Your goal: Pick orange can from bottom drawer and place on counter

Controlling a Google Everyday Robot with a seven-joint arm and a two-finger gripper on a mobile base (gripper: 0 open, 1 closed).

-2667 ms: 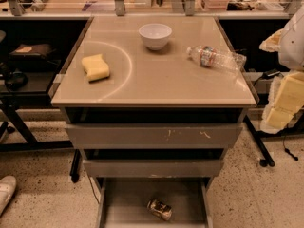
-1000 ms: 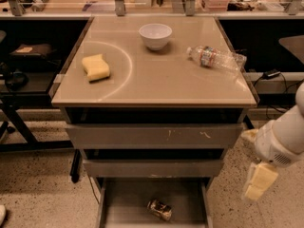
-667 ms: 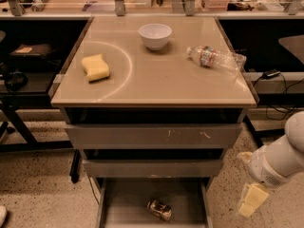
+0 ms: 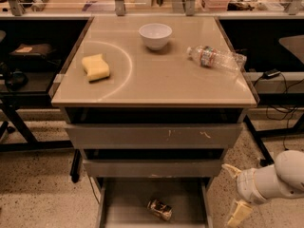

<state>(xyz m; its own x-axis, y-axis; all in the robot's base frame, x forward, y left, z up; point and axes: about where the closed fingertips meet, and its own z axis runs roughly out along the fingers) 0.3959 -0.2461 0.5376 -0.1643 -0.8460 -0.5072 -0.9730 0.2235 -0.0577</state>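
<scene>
While the orange can (image 4: 159, 209) lies tipped in the open bottom drawer (image 4: 124, 199), lower centre, we hold our gripper (image 4: 232, 194) low at lower right, spread apart, seemingly to reach in.

Robotics lab, workshop-like: beige worktop (image 4: 161, 87) on grey metal drawers, dark side benches (image 4: 28, 87) with loose cables (image 4: 279, 112), speckled floor. Robot gripper (image 4: 233, 192) low right beside bottom drawer (image 4: 128, 201), fingers apart.
</scene>
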